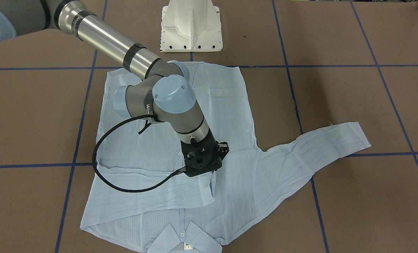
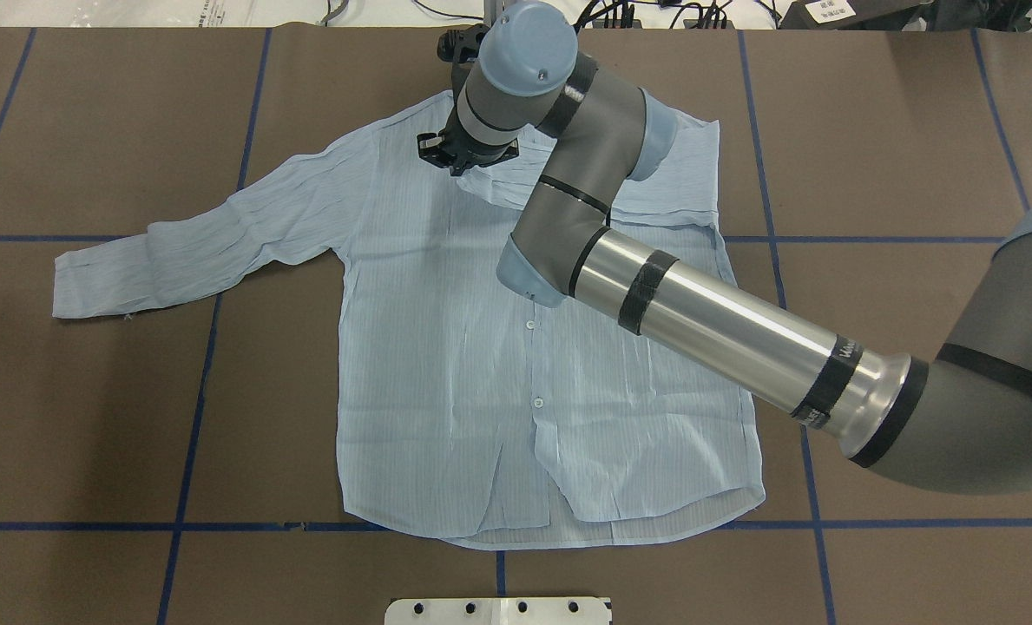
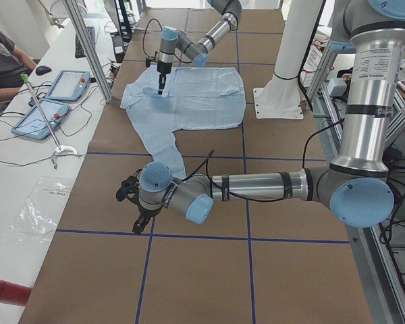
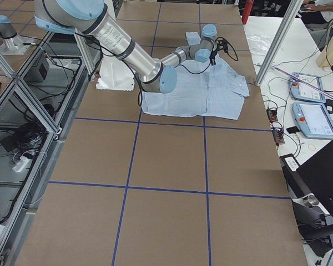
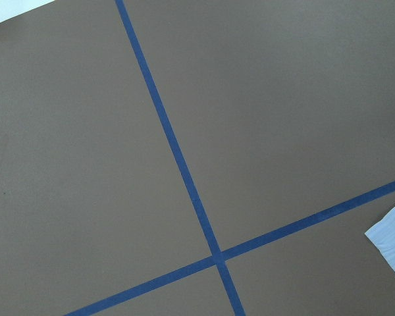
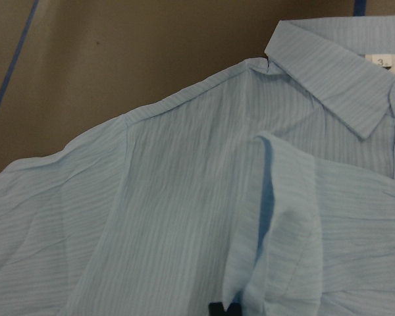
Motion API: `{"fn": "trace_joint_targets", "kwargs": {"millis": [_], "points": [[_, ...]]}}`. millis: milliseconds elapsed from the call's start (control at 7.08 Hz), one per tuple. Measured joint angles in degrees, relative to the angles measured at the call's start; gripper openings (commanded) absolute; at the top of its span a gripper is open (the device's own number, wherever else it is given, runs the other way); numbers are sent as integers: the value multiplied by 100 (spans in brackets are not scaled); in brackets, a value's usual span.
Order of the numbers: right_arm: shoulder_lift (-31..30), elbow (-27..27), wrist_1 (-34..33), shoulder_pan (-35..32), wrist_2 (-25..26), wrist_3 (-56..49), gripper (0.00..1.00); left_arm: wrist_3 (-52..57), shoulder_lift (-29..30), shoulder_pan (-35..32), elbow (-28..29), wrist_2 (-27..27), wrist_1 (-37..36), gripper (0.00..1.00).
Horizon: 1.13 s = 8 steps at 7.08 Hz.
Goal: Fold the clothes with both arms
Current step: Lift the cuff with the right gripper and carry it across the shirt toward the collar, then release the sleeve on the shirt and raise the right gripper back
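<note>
The pale-blue striped shirt (image 1: 152, 147) lies front up and spread on the brown table, as the overhead view (image 2: 446, 365) also shows. Its collar (image 1: 180, 239) points away from the robot. One sleeve (image 1: 152, 189) is folded across the chest; the other (image 1: 317, 147) lies stretched out sideways. My right gripper (image 1: 203, 172) is low over the chest and shut on the folded sleeve's cuff (image 6: 276, 217), which stands up from the cloth. My left gripper (image 3: 131, 202) hovers over bare table past the stretched sleeve; I cannot tell whether it is open. Its wrist view shows mostly bare table and a pale cloth corner (image 5: 392, 243).
The white pedestal base (image 1: 191, 28) stands just behind the shirt's hem. Blue tape lines (image 5: 184, 184) cross the brown table. A side bench with tablets (image 3: 54, 101), a metal post (image 3: 88, 47) and a seated person (image 3: 0, 54) lie beyond the far edge.
</note>
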<state>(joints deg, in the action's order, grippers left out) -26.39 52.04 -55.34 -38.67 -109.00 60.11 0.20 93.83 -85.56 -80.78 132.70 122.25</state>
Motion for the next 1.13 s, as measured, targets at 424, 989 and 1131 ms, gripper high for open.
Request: {"fn": "trace_joint_targets", "kwargs": {"millis": [424,989,1131], "points": [[436,-392,22,429,850,-55,100,-311,93,7,47,-5,163,100],[-124,855,-1056,359,820,45,100,-2067,4,439,122,-37,1222,99],[-276,1428,-1914,231,619,40,100,-2959,-102,776,120,-145,1803,99]]}}
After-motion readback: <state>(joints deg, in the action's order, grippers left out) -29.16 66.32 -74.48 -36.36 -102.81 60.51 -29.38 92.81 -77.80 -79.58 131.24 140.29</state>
